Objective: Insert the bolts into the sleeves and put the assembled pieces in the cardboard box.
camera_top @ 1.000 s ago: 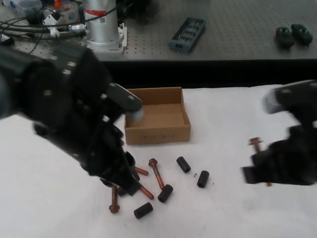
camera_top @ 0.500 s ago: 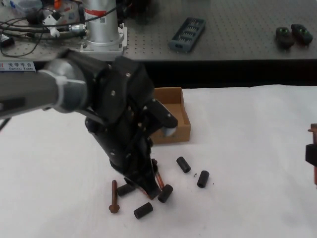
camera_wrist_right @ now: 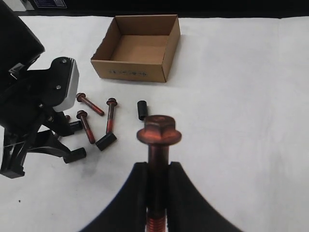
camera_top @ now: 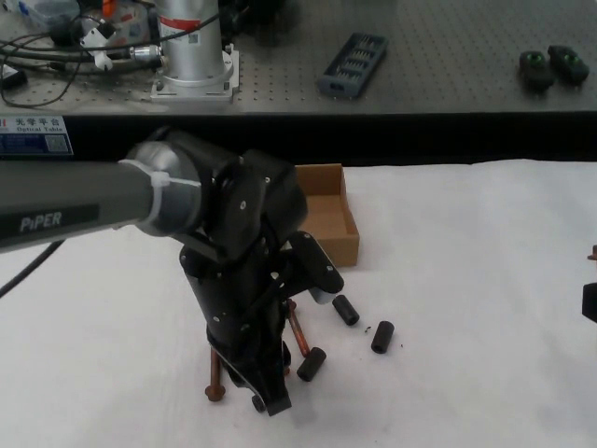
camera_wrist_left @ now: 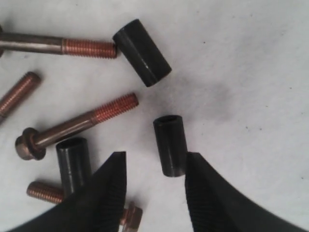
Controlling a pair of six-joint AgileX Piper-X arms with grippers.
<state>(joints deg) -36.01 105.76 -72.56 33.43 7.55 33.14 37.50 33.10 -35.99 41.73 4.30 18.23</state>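
- Two black arms work over the white cloth (camera_top: 466, 233) on the bench. The left arm (camera_top: 233, 243) takes up the middle left of the high view, bent down onto the scattered parts.
- The left gripper (camera_wrist_left: 154, 191) sits low over the cloth, its fingers parted a moderate way and holding nothing. The end of one black sleeve (camera_wrist_left: 171, 145) lies in the gap, close against one finger.
- Round it in the left wrist view lie a second sleeve (camera_wrist_left: 142, 52), just off the threaded tip of a long bolt (camera_wrist_left: 58, 46), and a third sleeve (camera_wrist_left: 73, 162) beside the other finger. Several loose bolts (camera_wrist_left: 77, 125) lie among them, all flat on the cloth.
- The right gripper (camera_wrist_right: 157, 193) is clamped on an upright bolt (camera_wrist_right: 158, 140), its hex head on top and its thread showing low between the fingers. In the high view this gripper is at the far right edge, about mid-height, well apart from the pile.
- The cardboard box (camera_top: 340, 245) stands open-topped at the centre of the high view, just behind the left arm, which hides its left part.
- Below the box, right of the arm, lie a pair of sleeves (camera_top: 345, 310). Lower still, another sleeve (camera_top: 312, 364) lies near the tip of a slanted bolt (camera_top: 297, 329).
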